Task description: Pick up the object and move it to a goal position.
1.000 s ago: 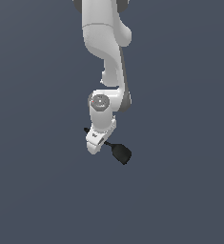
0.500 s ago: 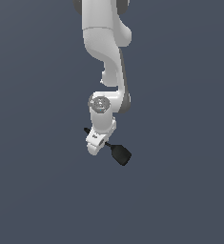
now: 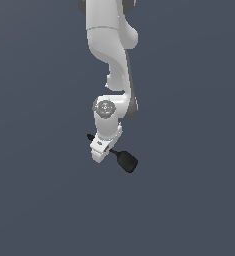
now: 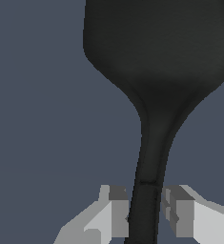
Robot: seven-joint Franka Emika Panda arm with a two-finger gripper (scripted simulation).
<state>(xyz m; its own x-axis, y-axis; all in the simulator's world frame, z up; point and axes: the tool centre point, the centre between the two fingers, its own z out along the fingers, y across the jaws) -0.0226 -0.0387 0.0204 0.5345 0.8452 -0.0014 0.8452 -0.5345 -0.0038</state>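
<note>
The object is a matte black spatula (image 3: 125,160) with a thin handle and a broad, angular head. In the exterior view my white gripper (image 3: 101,150) is shut on its handle, the head sticking out toward the exterior view's right and the handle tip poking out on the left. In the wrist view the spatula (image 4: 154,71) fills the frame, its head large and its handle running down between my two fingers (image 4: 116,212), which press on it from both sides. My gripper (image 4: 147,212) holds it above the plain grey floor.
The white arm (image 3: 111,55) comes down from the top middle of the exterior view. A plain dark grey floor (image 3: 39,200) lies all around. No goal marker shows.
The gripper with the spatula has moved very slightly, the head almost where it was. The grip has not changed.
</note>
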